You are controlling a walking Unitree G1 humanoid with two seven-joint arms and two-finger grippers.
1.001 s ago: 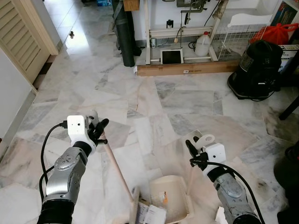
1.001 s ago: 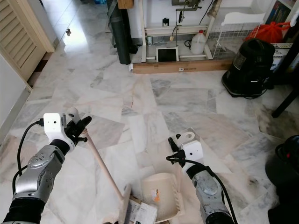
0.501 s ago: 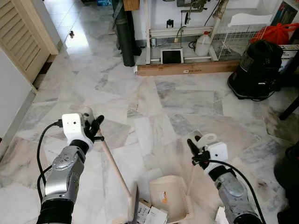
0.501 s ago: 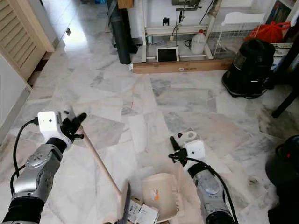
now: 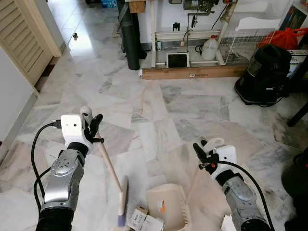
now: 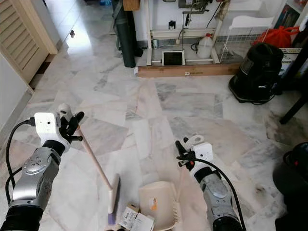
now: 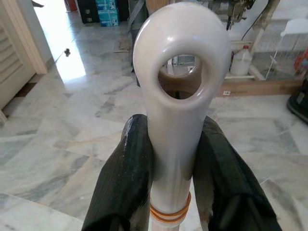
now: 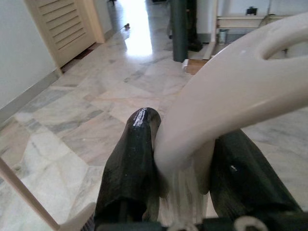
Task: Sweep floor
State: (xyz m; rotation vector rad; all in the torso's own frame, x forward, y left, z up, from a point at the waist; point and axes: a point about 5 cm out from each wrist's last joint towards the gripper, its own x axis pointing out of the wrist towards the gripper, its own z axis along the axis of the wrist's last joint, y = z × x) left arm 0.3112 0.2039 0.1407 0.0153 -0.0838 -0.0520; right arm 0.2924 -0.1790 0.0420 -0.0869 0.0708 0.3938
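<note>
My left gripper [image 5: 94,124] is shut on the top of a cream broom handle [image 5: 108,166] with a ring end [image 7: 182,53]. The broom head [image 5: 122,201] rests on the marble floor, just left of the dustpan. My right gripper [image 5: 201,153] is shut on the beige dustpan handle [image 8: 231,91]. The dustpan [image 5: 166,207] sits on the floor in front of me. Small printed cardboard boxes [image 5: 144,221] lie by the dustpan's near left corner, beside the broom head.
A black vacuum cleaner [image 5: 264,72] stands at right. A long cardboard box, a tablet [image 5: 177,59], a plastic jug [image 5: 208,46] and a dark rolled mat [image 5: 129,33] lie ahead by a white frame. Louvred door [image 5: 19,38] at left.
The broom head has swung left, away from the dustpan. My left gripper moved slightly up and left. The dustpan shifted a little left and nearer, and the small boxes with it.
</note>
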